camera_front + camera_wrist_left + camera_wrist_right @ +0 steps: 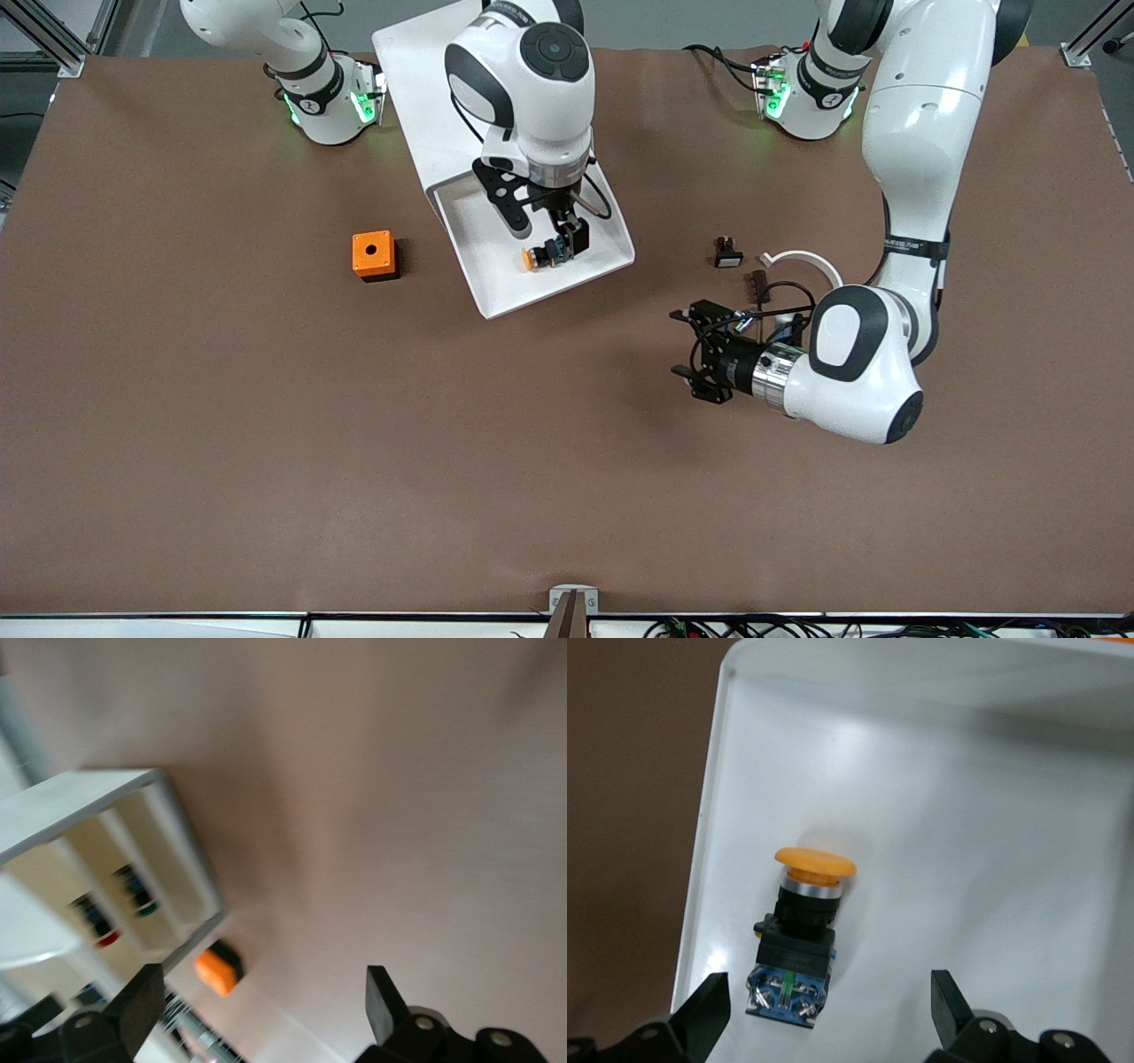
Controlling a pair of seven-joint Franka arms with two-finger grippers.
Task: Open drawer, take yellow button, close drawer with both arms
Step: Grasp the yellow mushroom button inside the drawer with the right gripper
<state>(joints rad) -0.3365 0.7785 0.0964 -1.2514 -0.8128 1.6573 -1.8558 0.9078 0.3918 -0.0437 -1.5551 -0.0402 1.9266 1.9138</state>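
Observation:
The button [538,257], with an orange cap and a dark blue-black body, lies on its side in the pulled-out white drawer [496,266]. My right gripper [549,236] hangs low over it, open. In the right wrist view the button [799,930] lies on the drawer floor [992,868], its blue base between my spread fingertips [702,1017] without touching them, so the right gripper [824,1019] is empty. My left gripper [698,354] is open and empty, held tilted above the table, pointing toward the drawer. In the blurred left wrist view it [262,1003] faces the drawer unit [168,842].
An orange cube with a round hole [374,255] sits beside the drawer toward the right arm's end, and shows in the left wrist view [217,969]. A small black part with a white face [727,254] and a white curved piece [802,259] lie by the left arm.

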